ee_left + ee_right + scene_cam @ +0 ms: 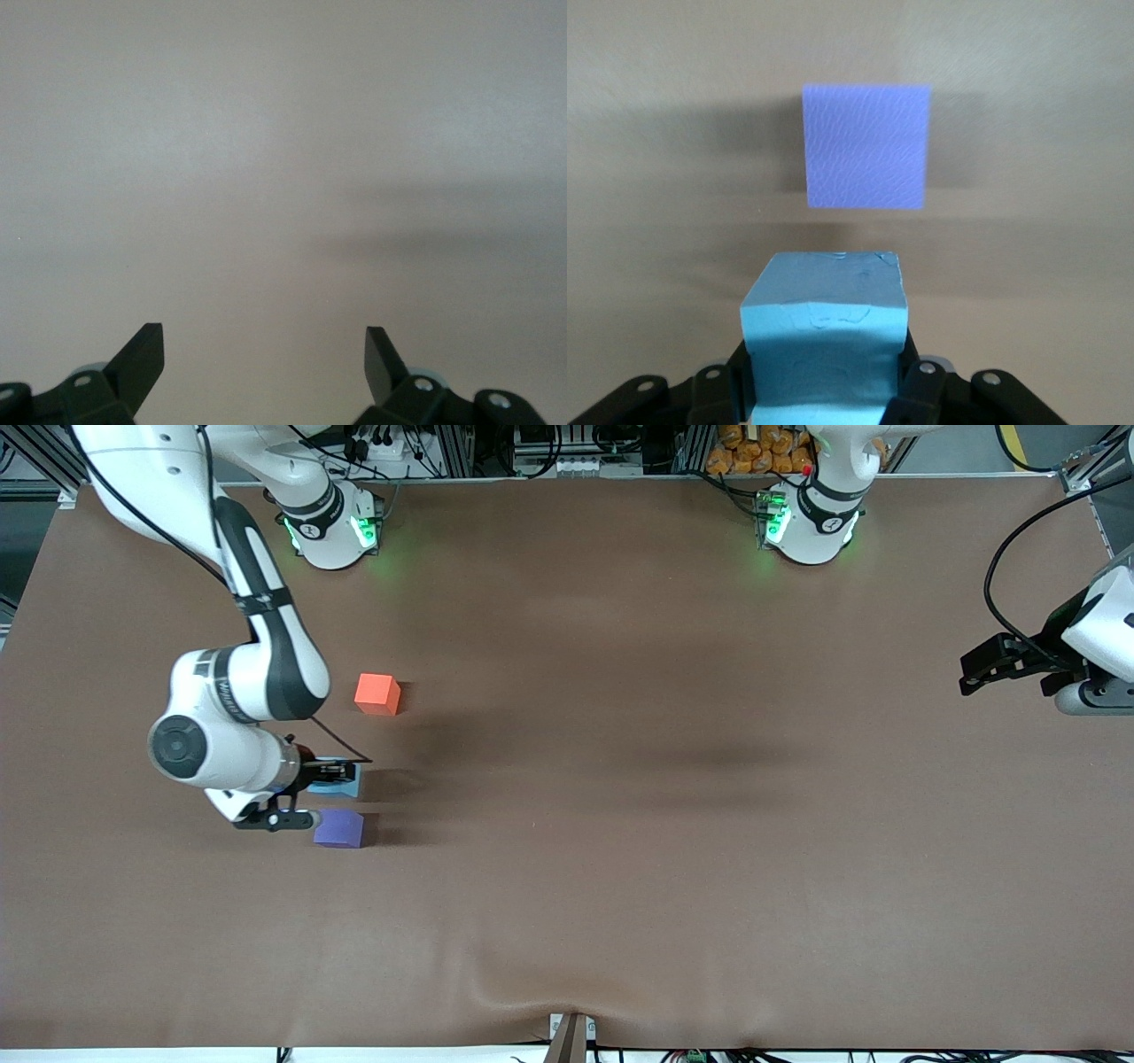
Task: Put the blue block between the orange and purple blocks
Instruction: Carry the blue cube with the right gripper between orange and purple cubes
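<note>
My right gripper (330,774) is shut on the light blue block (347,781), low over the table between the orange block (376,693) and the purple block (339,828), close to the purple one. The blue block does not touch the table. In the right wrist view the blue block (826,301) fills the gap in my right gripper (824,376), and the purple block (866,146) lies just past it. My left gripper (973,675) waits open and empty at the left arm's end of the table. The left wrist view shows it (264,347) over bare cloth.
The brown table cloth (620,797) has a raised wrinkle near its front edge at the middle (532,965). The two arm bases stand along the table's top edge in the front view.
</note>
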You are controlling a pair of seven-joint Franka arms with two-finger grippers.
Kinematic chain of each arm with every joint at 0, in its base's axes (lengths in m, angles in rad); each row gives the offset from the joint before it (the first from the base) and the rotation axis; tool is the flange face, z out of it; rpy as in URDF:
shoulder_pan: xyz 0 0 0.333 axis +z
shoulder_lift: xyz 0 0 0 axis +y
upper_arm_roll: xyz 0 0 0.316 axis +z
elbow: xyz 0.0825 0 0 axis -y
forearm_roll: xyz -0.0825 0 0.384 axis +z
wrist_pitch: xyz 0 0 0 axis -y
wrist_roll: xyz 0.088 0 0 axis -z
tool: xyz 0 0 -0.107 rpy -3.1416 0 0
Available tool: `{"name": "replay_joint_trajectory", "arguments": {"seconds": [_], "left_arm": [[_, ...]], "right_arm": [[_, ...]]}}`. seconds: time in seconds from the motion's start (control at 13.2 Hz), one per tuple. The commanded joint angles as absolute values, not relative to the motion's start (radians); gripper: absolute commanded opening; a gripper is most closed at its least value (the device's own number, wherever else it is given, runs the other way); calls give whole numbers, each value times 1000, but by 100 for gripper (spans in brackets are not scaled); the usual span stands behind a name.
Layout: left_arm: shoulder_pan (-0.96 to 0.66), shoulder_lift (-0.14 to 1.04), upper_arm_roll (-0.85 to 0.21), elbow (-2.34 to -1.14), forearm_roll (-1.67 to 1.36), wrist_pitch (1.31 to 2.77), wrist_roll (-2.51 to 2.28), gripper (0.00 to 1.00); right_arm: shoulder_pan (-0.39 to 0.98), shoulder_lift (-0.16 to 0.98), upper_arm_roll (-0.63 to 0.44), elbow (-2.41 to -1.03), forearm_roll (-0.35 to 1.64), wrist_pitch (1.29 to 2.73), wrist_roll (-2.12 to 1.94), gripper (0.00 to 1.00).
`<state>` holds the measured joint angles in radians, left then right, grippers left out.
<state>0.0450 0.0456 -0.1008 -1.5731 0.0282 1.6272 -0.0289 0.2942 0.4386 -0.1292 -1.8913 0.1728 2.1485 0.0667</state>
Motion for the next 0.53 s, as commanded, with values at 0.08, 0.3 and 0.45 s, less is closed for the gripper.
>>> {"name": "replay_joint_trajectory", "arguments": {"seconds": [0.08, 0.3, 0.45], "left_arm": [[54, 37, -110, -1582, 12, 1632, -15, 100], [54, 37, -110, -1583, 12, 1632, -15, 100], [55, 37, -110, -1583, 12, 1632, -14, 100]], "right_arm": [[310, 417, -118, -2014, 164, 2278, 66, 29], [310, 419, -118, -2045, 166, 2278, 67, 30], [308, 419, -118, -2060, 167, 2278, 80, 30]]}}
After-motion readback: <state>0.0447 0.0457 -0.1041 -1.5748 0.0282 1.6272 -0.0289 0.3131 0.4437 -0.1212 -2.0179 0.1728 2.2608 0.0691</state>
